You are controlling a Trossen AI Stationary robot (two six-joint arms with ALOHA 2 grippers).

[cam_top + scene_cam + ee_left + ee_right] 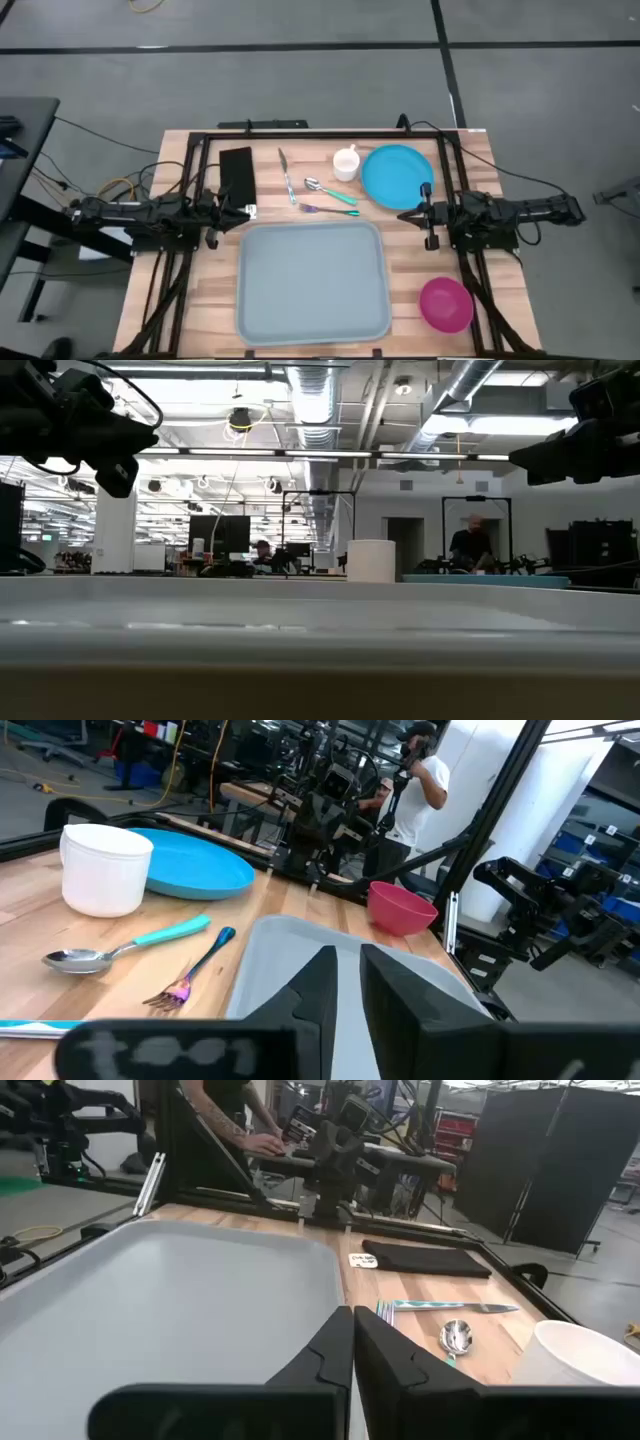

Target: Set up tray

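The grey-blue tray [312, 280] lies flat on the wooden table near its near edge, also seen in the left wrist view [300, 945] and the right wrist view [170, 1295]. My left gripper [245, 212] hovers just off the tray's far left corner, fingers close together [347, 982], holding nothing. My right gripper [405, 214] hovers off the tray's far right corner, shut and empty [352, 1345]. Behind the tray lie a black napkin [237, 175], a knife [287, 176], a teal-handled spoon [330, 190] and a fork [328, 210]. All rest flat on the table.
A white cup [346, 163] and a round blue plate [397, 176] stand toward the far right. A pink bowl [445, 304] sits right of the tray near the near edge. A black frame runs along the table's far edge and sides. People stand in the room beyond.
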